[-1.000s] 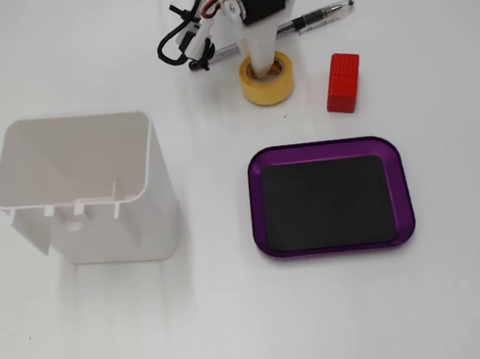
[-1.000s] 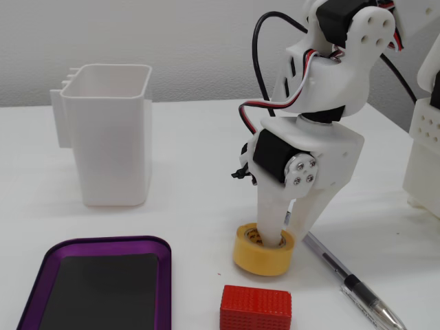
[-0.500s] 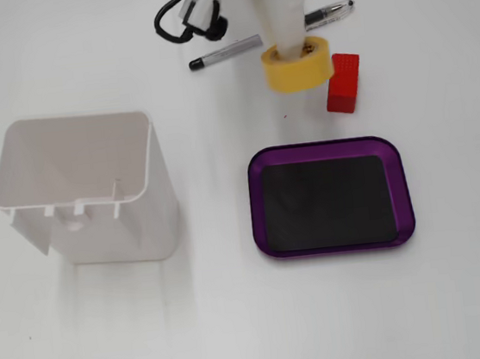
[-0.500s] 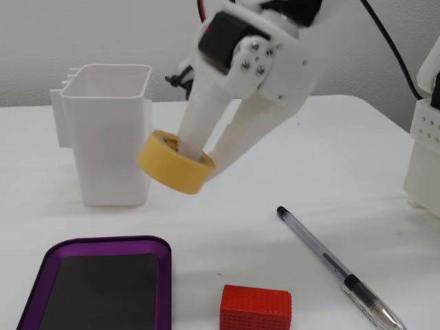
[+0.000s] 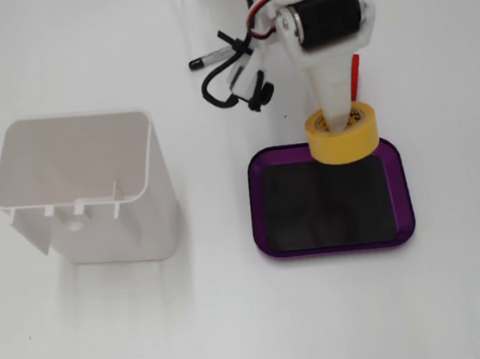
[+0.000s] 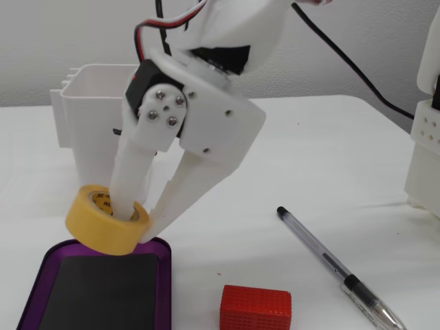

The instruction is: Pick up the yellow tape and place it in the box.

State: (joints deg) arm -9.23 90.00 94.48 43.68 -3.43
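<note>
Stood untouched at far left in both fixed views: the tall white plastic container (image 5: 85,190), empty and upright, well apart from the action. Next rightward in the low side view, carried off the table and brought across in the last second: the yellow tape (image 6: 108,220), lifted from its spot beside the pen and red block, swung left, now hanging tilted just above the far edge of the purple tray (image 6: 161,275). Pinched by the gripper (image 6: 137,227) with one finger (image 6: 129,175) thrust down through the core and the other pressed against the outer wall of the roll, so clamped on the ring's side rather than spread. Seen from above, the same roll (image 5: 342,135) overlapping the tray's far rim (image 5: 254,165), toward its right corner, partly over the black bottom and partly over the rim. Judged as transport nearly finished: a little more travel toward the near side probably needed, then a lowering and a release, since a drop here might catch the rim and roll off. Left behind further right in the side view: the red block (image 6: 256,308) and the ballpoint pen (image 6: 333,271), both lying on the white table (image 6: 330,179), undisturbed.
</note>
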